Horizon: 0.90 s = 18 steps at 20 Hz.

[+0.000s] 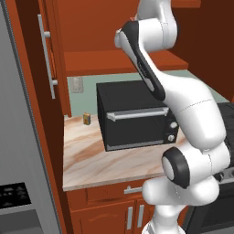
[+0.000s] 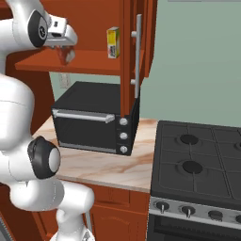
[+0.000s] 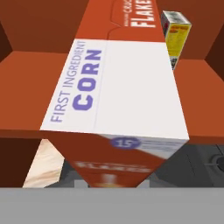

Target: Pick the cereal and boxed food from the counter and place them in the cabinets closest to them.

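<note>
Gripper (image 2: 65,52) raised at the open wall cabinet (image 2: 89,63); fingers pinched on the corn flakes cereal box (image 3: 116,87), which juts out over the front edge of the cabinet shelf, not yet set down. A small yellow food box (image 2: 112,42) already stands on that shelf, far right. Below: black toaster oven (image 1: 132,116) on the marble counter (image 1: 91,162). Judged about half done; remaining: seat cereal, release.
</note>
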Tool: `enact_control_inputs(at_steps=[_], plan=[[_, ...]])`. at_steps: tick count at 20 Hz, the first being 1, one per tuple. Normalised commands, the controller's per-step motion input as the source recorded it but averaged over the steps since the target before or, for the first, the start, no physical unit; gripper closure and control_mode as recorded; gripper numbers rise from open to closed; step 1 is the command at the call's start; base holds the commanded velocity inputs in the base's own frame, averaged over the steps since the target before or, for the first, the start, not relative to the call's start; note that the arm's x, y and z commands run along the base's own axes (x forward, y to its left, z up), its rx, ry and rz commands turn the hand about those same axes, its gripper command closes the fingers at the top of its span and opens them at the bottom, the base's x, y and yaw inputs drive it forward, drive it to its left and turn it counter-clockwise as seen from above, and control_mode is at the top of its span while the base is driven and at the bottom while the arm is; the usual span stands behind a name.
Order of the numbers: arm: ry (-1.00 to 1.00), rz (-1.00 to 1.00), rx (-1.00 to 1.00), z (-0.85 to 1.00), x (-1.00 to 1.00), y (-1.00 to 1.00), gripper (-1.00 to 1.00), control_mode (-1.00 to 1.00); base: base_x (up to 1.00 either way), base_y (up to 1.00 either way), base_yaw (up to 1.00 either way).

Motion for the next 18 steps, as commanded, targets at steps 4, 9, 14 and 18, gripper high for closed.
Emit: enact_control_inputs(at_steps=[4, 9, 14, 18], plan=[[0.00, 0.00, 0.00, -0.05, 0.44, 0.00, 1.00, -1.00, 0.00, 0.00, 0.00], [0.00, 0.00, 0.00, -0.08, 0.42, 0.00, 1.00, -1.00, 0.00, 0.00, 0.00], [0.00, 0.00, 0.00, -0.06, 0.38, 0.00, 1.00, -1.00, 0.00, 0.00, 0.00], [0.00, 0.00, 0.00, -0.05, 0.42, 0.00, 1.00, -1.00, 0.00, 0.00, 0.00]])
